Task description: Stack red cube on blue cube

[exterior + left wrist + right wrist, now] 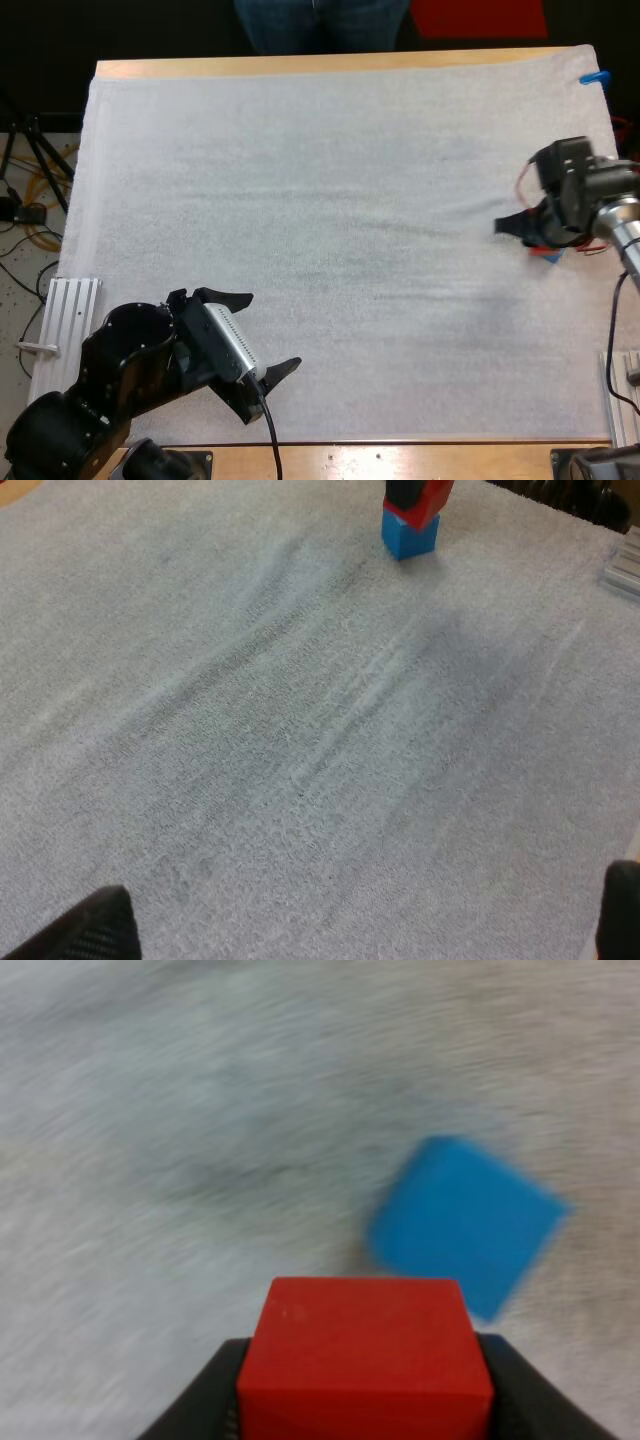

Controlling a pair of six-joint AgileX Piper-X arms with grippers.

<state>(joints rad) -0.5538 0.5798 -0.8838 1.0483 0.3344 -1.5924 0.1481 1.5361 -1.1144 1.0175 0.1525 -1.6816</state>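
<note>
My right gripper [522,228] is near the mat's right edge, shut on the red cube [365,1360], which its black fingers [215,1392] press from both sides. A sliver of red [546,252] shows under it in the high view. The blue cube [465,1222] lies on the white mat just beyond and below the red one, turned at an angle. From the left wrist view the red cube [422,496] hangs right over the blue cube [408,536]; I cannot tell whether they touch. My left gripper [274,330] rests open at the near left, far from both cubes.
A person's legs [320,25] stand beyond the table's far side. Ribbed metal rails lie off the mat at the near left [70,312] and near right [622,385]. The white mat [330,200] stretches bare between the two arms.
</note>
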